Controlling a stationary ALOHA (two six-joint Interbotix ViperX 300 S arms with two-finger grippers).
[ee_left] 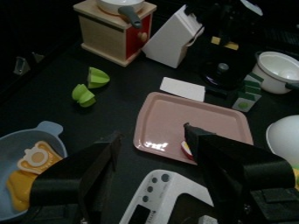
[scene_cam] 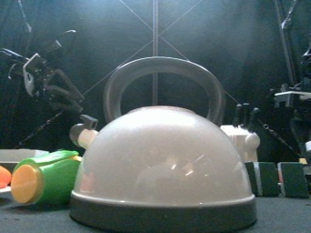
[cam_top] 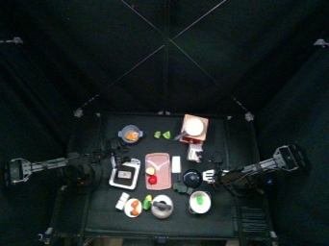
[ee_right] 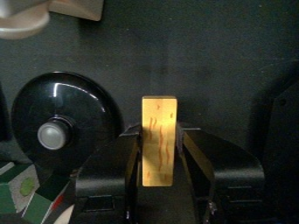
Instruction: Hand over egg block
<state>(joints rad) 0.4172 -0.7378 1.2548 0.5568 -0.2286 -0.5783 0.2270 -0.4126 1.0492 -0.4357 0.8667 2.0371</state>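
The egg block (ee_right: 160, 140) is a yellow-tan oblong with a wood-like grain. It stands upright between the jaws of my right gripper (ee_right: 162, 162), which is shut on it just above the black table. In the top view the right gripper (cam_top: 207, 177) is right of the pink tray (cam_top: 160, 161). My left gripper (ee_left: 158, 179) is open and empty, hovering by a white scale, left of the pink tray (ee_left: 216, 122). In the top view the left gripper (cam_top: 108, 173) is at the table's left side.
A black lid with a pale knob (ee_right: 56, 122) lies beside the block. A large white kettle (scene_cam: 165, 164) fills the front view, with a green toy (scene_cam: 46, 177) next to it. A blue bowl (ee_left: 30, 162), lime halves (ee_left: 87, 87), a wooden box with a pan on top and a white knife block (ee_left: 176, 37) stand around.
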